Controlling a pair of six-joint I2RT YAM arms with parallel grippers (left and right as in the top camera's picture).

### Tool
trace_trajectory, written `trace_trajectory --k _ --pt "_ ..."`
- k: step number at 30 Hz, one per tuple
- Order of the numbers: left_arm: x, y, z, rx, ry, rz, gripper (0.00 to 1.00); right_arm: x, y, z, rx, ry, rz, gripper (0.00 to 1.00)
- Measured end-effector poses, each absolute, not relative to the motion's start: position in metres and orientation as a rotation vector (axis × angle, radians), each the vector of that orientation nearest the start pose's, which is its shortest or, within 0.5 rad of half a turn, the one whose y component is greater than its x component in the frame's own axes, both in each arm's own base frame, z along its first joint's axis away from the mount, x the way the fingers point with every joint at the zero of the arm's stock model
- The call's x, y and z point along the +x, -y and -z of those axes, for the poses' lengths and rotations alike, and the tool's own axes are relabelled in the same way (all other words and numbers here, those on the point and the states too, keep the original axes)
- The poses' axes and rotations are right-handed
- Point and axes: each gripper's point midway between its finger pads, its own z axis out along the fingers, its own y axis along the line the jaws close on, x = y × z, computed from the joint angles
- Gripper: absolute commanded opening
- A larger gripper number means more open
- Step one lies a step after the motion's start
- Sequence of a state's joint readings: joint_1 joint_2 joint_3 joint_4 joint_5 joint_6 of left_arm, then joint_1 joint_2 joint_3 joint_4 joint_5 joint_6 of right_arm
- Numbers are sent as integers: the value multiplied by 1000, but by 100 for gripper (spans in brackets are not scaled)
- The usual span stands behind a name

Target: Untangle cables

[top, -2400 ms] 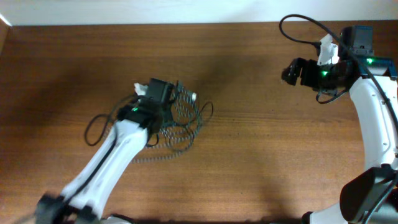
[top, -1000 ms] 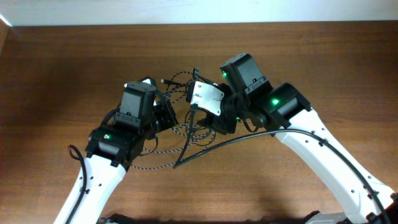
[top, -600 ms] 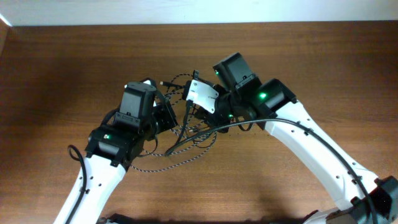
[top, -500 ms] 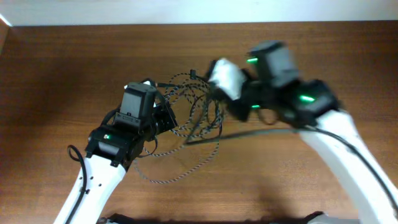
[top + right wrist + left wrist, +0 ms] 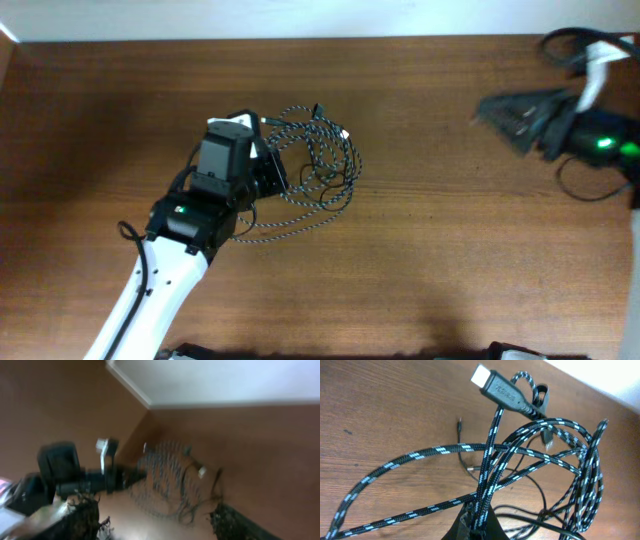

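A braided black-and-white cable (image 5: 318, 150) hangs in loose loops above the centre-left of the wooden table, tangled with a thin plain black cable (image 5: 332, 188). My left gripper (image 5: 270, 178) sits at the tangle's left edge, shut on a strand of the braided cable (image 5: 492, 455). That strand rises from the jaws (image 5: 477, 527) to a black plug (image 5: 496, 388). The thin black cable (image 5: 540, 497) runs under the braided loops. My right gripper (image 5: 492, 112) hovers far off at the upper right, blurred, open with nothing in it (image 5: 157, 522). The right wrist view shows the tangle (image 5: 170, 480) at a distance.
The white left arm (image 5: 160, 270) stretches from the bottom left up to the tangle. The right arm's thick black wiring (image 5: 585, 190) loops at the right edge. The table's far edge meets a pale wall (image 5: 320, 18).
The right gripper was at the tangle beside the left one, then swung away to the far upper right and now stands open. The loops were pulled up and rightward. The left gripper kept its hold.
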State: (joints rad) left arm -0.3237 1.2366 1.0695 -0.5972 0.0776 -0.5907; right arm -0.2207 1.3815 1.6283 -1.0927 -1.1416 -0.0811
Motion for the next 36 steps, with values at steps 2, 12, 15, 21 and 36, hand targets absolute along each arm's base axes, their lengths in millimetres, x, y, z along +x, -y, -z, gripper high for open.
trace_trajectory --k 2,12,15,21,36 --pt "343 109 -221 -491 -2331 601 0 306 -146 -337 -706 -2088 -1260 71" --pt "331 120 -223 -619 -2380 889 0 297 -285 -221 -1526 -2035 -881 65" --pt "328 125 -227 -612 -2389 970 0 312 -289 -213 -1535 -2049 -679 66" --pt "327 125 -226 -613 -2394 976 0 295 -259 -282 -1435 -1960 -500 63" --pt "311 129 -218 -612 -2474 1013 0 323 -264 -249 -1344 -2106 -473 4"
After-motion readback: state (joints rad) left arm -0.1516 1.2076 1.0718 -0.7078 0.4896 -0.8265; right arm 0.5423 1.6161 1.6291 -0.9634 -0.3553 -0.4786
